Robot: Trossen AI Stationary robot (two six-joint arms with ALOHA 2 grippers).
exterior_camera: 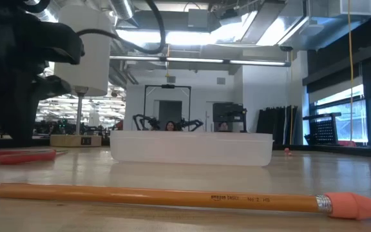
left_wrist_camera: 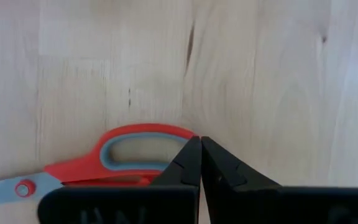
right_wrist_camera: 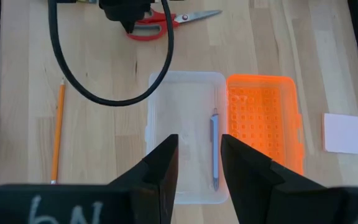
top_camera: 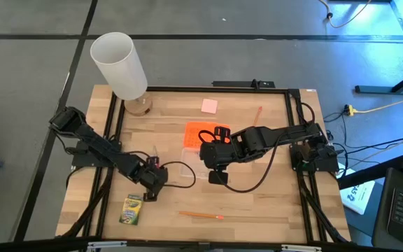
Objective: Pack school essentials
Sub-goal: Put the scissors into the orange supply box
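Red-handled scissors lie flat on the table; they also show in the right wrist view. My left gripper is shut, its tips at the end of a handle loop; in the high view it is at the near left. My right gripper is open and empty above the clear box, where a grey pen lies. The crayon box, an orange pencil, a thin pencil and the pink sticky-note pad lie on the table. My left gripper's shut fingertips stand at the rounded end of the scissors' handle loop, coming from above. One finger covers that end of the loop. I cannot tell whether the fingers touch it. The scissors lie flat on the table.
The box's orange lid lies open on the box's far side. A tall white cylinder stands at the far left corner. In the low view the orange pencil lies in front of the clear box. A black cable loops near the box.
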